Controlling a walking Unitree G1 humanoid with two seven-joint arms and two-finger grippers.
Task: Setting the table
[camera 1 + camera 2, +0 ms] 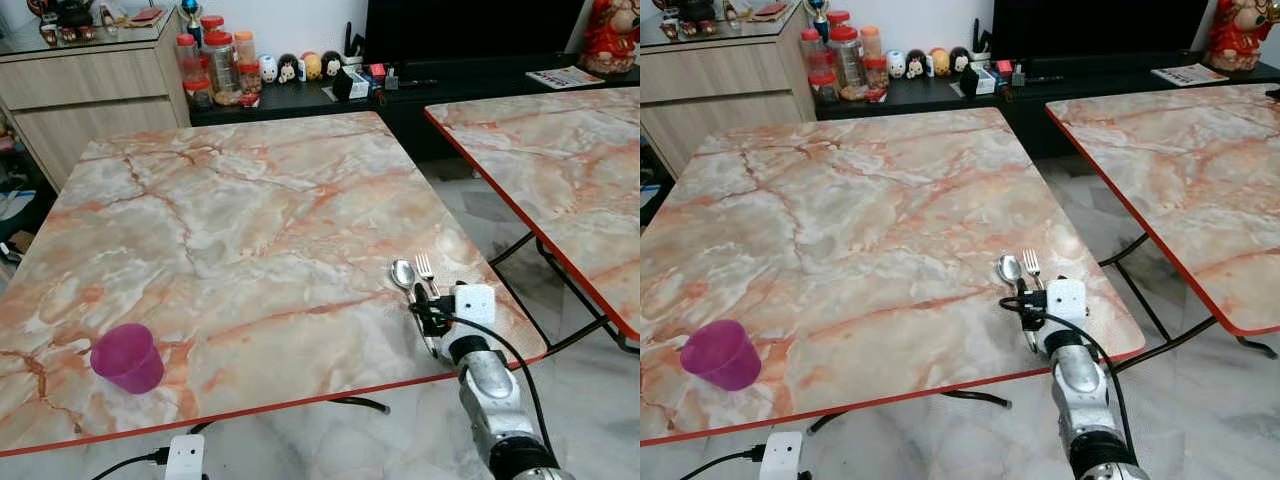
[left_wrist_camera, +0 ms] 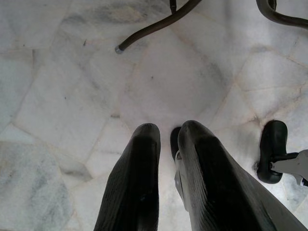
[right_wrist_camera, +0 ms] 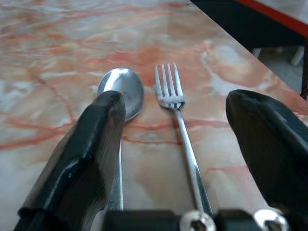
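Right gripper [image 3: 175, 159]: fingers spread wide apart, low over the near right corner of the marble table [image 1: 250, 210], clamped on nothing. Between the fingers, in the right wrist view: fork [image 3: 183, 130] lying flat, tines pointing away from the wrist, handle running back under the gripper base. Spoon [image 3: 122, 94] just beside the fork, bowl up, handle passing under the left-hand finger [image 3: 77, 163]; contact between finger and handle cannot be told. Both pieces polished steel, parallel, close but apart.

From the head views: same spoon [image 1: 403, 273] and fork [image 1: 427, 270] just ahead of the silver right arm [image 1: 490, 390], with a white wrist block [image 1: 474, 302] and black cable over the handles. Red table edge immediately behind and to the right of the gripper; beyond that edge, a gap of pale floor, then a second marble table [image 1: 560, 160] with the same red rim. Broad bare marble ahead and to the left of the gripper. Purple cup [image 1: 128, 358] well apart to the left, upright, near the front edge.

Left gripper [image 2: 166, 159]: fingers nearly together with a narrow gap, holding nothing, pointing down at the marble-tile floor [image 2: 72, 96]; curved dark table legs [image 2: 154, 26] further out.

Far side: low black cabinet [image 1: 300, 95] with jars and small figurines [image 1: 300, 67].
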